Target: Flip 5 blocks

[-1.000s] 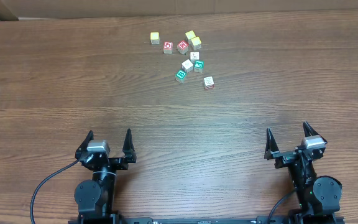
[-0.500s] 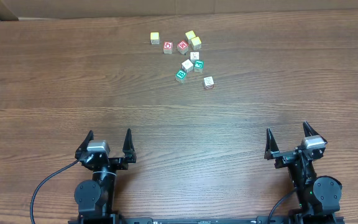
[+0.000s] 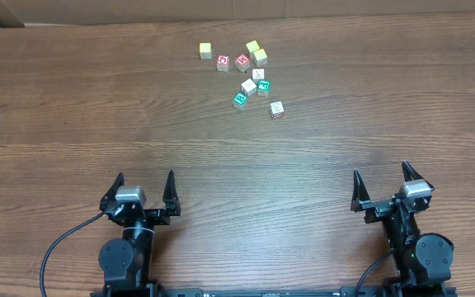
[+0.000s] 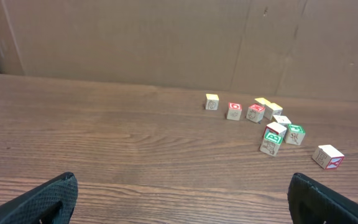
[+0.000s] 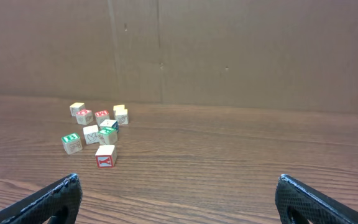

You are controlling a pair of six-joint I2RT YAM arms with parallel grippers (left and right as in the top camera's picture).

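The blocks form a small cluster at the far middle of the table: a white one, a white one, a teal one, a teal one and a white one lying nearest. The left wrist view shows them at right, with the nearest white block out front. In the right wrist view they sit at left, led by that same white block. My left gripper and right gripper stand open at the near edge, far from the cluster and holding nothing.
Behind the cluster lie yellow cubes and two red-faced cubes. A cardboard wall rises along the table's far edge. Bare wooden tabletop stretches between the grippers and the cubes.
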